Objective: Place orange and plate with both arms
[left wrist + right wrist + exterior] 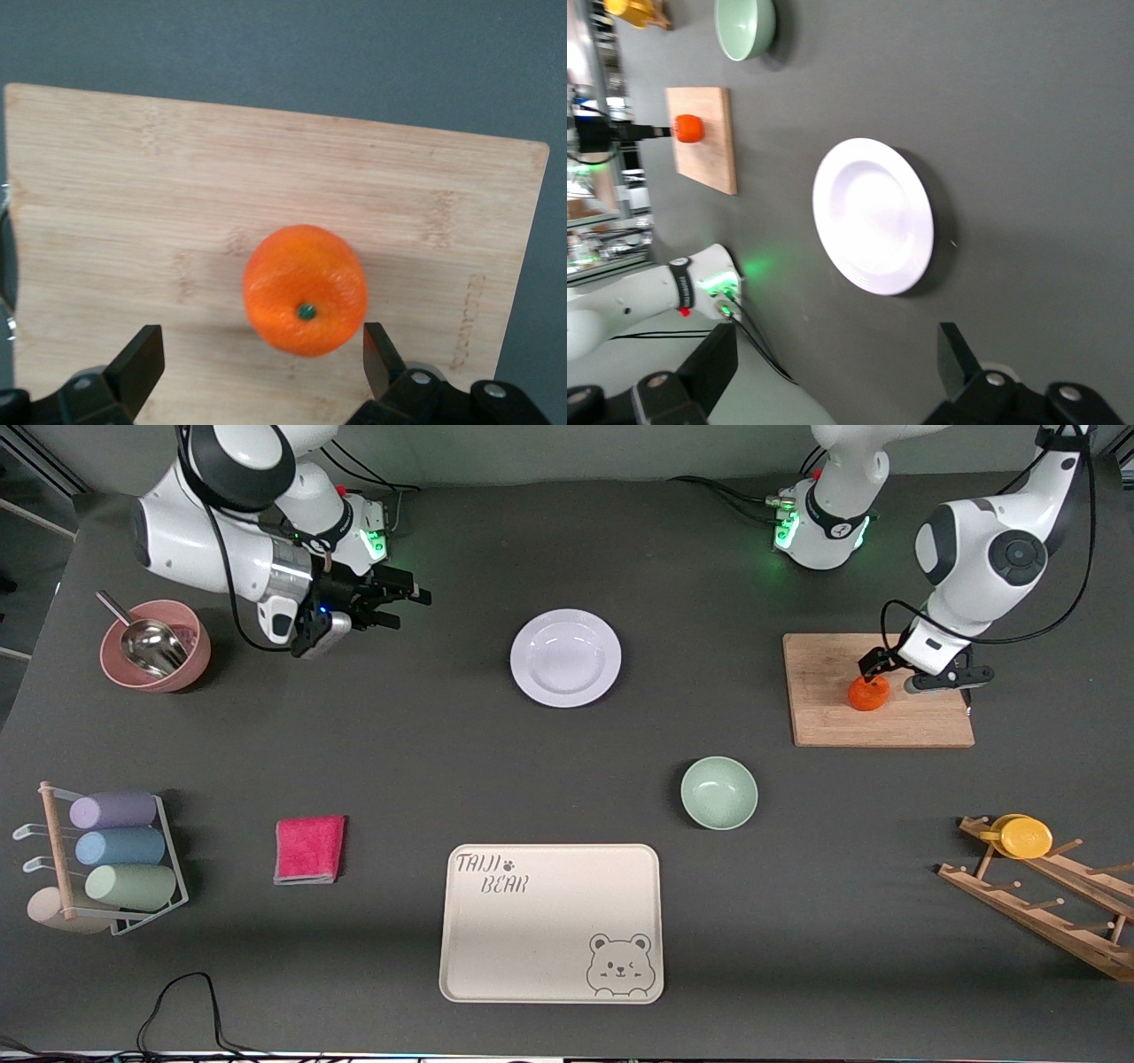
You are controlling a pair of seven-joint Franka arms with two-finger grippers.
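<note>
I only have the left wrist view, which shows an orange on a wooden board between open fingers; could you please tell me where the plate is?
Observer: The round white plate lies on the dark table, beside the wooden cutting board, toward the right arm's end from it.
Operator: Thank you. Is the right gripper at the plate?
Observer: No. The right gripper hangs open over bare table, between the plate and a pink bowl holding a metal scoop.
Operator: And what lies nearer to the front camera than the plate?
Observer: A cream rectangular bear tray and a mint-green bowl. The left gripper is open above the small round orange.
</note>
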